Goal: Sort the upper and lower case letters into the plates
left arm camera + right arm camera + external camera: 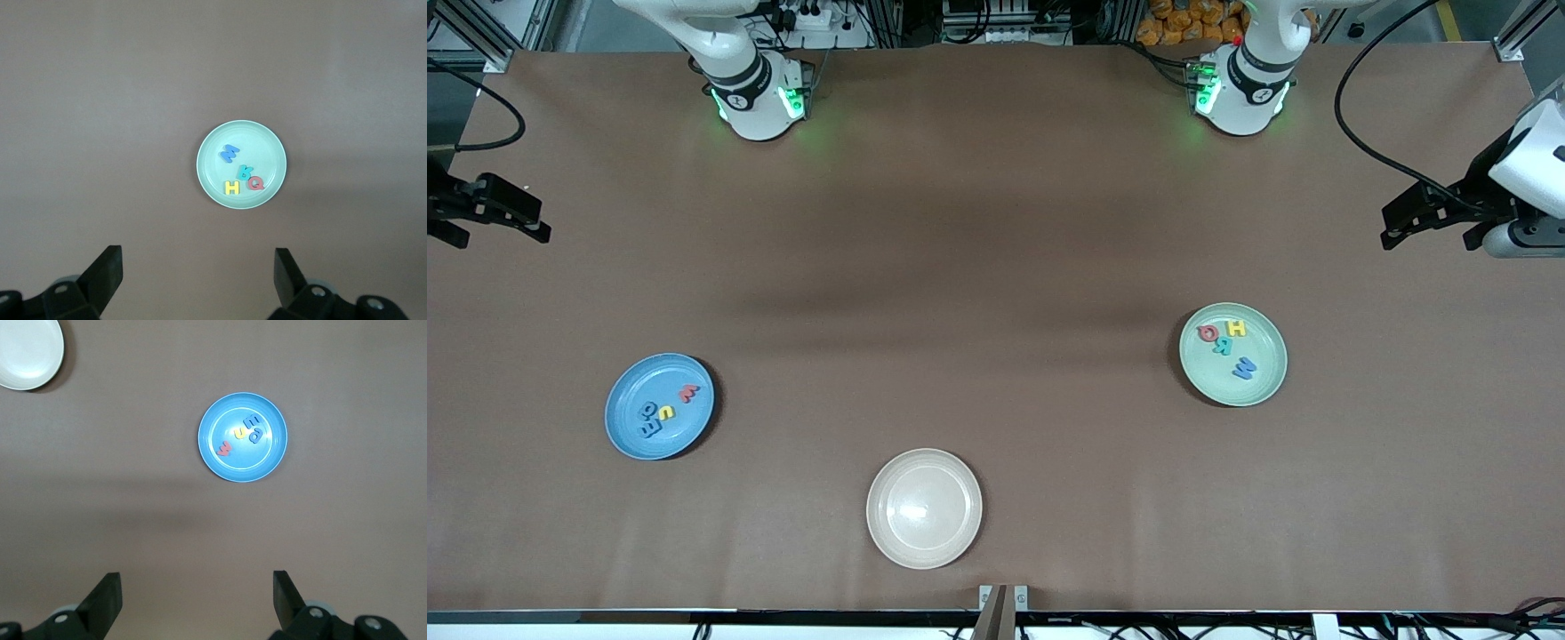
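Front view: sorting looks done. Blue plate [660, 406] sits at about 8 o'clock on the table [996, 222], toward the right arm's end, with four letters in it: red w [688, 393], yellow u [667, 412], and two blue ones [648, 420] touching each other, too small to read for sure, all apparently lower case. Mint green plate [1233, 354] sits at about 3 o'clock, toward the left arm's end, farther from the front camera than the blue one, holding yellow H [1236, 328], red Q [1208, 333], teal K [1221, 345] and blue M [1244, 367], all upper case. Cream plate [924, 508] at 6 o'clock, nearest the front camera, is bare. No loose letters on the table.

Left gripper [1421, 220] hangs at the table edge at the left arm's end, around 3 o'clock, jaws wide apart, nothing between them; its wrist view looks down on the mint plate from well above. Right gripper [503, 212] hangs at the right arm's end, around 9 o'clock, also spread and holding nothing; its wrist view shows the blue plate and a slice of the cream one. Both arms waiting, pulled back.

Step in hand, my call: final, retreat or idle after the last drop. Next move likely calls for nothing beyond staying parked; if anything, check that the two blue letters really are lower case.
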